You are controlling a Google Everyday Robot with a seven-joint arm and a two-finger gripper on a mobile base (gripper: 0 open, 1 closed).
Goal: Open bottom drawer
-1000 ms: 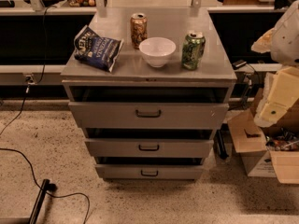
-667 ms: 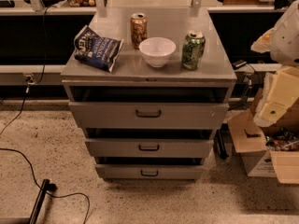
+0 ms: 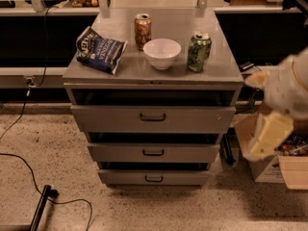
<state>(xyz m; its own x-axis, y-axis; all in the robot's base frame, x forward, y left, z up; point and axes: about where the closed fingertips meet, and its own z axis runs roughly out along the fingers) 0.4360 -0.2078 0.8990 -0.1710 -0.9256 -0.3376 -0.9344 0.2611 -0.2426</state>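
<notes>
The grey metal cabinet (image 3: 153,76) stands in the middle of the camera view with three drawers, each with a dark gap above its front. The bottom drawer (image 3: 120,178) is the lowest and shallowest, with a small dark bar handle (image 3: 154,178). Above it are the middle drawer (image 3: 115,153) and the taller top drawer (image 3: 106,118). My gripper (image 3: 267,134) is the blurred cream and white shape at the right edge. It hangs about level with the top drawer, well to the right of the cabinet and touching nothing.
On the cabinet top are a blue chip bag (image 3: 99,49), an orange can (image 3: 142,31), a white bowl (image 3: 161,53) and a green can (image 3: 198,52). A cardboard box (image 3: 284,170) sits on the floor at right. A black cable and pole (image 3: 41,206) lie at lower left.
My arm and gripper have moved down and a little left, toward the cabinet's right side, and now look blurred. The drawers and the items on top have not moved.
</notes>
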